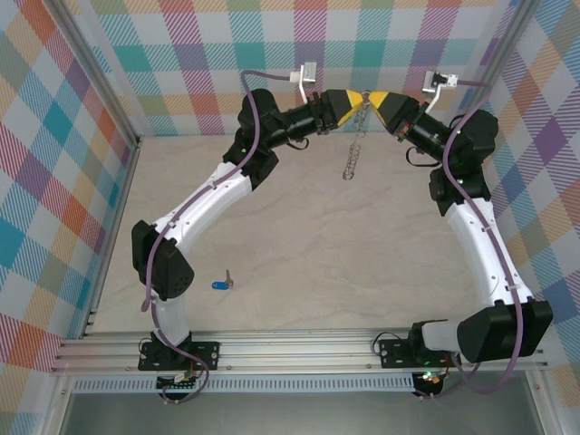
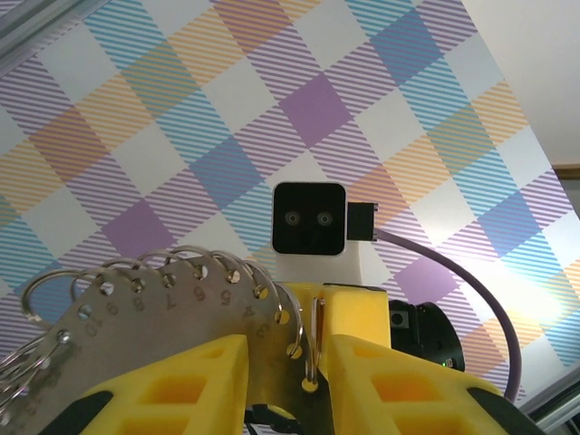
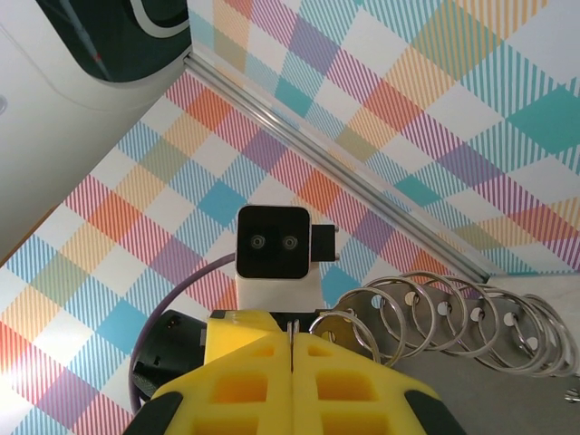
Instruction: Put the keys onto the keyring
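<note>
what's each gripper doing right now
left gripper: part open, its fingers either side of the keyring, no firm grip visible
right gripper: closed, holding the keyring

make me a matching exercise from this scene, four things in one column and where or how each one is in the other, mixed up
Things:
1. key
2. keyring
3. left tool
4. right tool

States:
A. closed tight on thin metal
B. lying on the table
C. standing open with a gap
D. dangling in the air at the far side

Pairs: 1-B, 2-D, 3-C, 4-A
</note>
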Robot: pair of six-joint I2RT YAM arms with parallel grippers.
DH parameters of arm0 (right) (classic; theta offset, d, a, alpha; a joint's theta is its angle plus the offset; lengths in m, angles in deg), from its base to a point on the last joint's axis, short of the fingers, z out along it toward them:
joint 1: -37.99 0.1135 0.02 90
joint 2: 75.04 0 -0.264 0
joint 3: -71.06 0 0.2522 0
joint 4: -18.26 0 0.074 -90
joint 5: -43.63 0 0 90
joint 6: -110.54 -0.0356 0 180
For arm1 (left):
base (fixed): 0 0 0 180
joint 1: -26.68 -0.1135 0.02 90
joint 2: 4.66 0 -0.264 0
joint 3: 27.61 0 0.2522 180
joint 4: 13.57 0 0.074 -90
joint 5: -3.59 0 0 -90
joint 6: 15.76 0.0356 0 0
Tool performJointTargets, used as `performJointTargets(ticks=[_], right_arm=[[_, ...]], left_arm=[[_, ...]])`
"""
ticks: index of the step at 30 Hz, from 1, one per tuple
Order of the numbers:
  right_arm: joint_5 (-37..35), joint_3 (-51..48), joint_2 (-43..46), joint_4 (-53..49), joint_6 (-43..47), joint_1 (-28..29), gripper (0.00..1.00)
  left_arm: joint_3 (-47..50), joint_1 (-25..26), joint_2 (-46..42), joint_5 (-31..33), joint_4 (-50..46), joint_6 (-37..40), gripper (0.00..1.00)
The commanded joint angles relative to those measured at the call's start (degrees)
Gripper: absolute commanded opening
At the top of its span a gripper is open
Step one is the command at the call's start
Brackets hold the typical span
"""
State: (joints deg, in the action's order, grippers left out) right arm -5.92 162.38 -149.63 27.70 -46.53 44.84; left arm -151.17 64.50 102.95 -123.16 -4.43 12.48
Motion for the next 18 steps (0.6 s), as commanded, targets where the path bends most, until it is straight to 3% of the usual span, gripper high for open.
performJointTargets(ticks=[1, 9, 18], right_arm=[[-1.0, 0.8, -0.5, 2.4, 0.1, 0.6, 0.0], [-0.3, 1.3, -1.0, 2.3, 0.4, 1.3, 0.0], [-0.7, 1.1, -1.0, 2.0, 0.7, 1.3, 0.0]], left_arm=[[0.4, 0.9, -2.4, -0.2, 2.9, -0.3, 0.28], [-0.1, 1.0, -2.0, -0.2, 3.0, -0.3, 0.28], [0.3, 1.0, -2.2, -0.3, 2.9, -0.1, 0.17]])
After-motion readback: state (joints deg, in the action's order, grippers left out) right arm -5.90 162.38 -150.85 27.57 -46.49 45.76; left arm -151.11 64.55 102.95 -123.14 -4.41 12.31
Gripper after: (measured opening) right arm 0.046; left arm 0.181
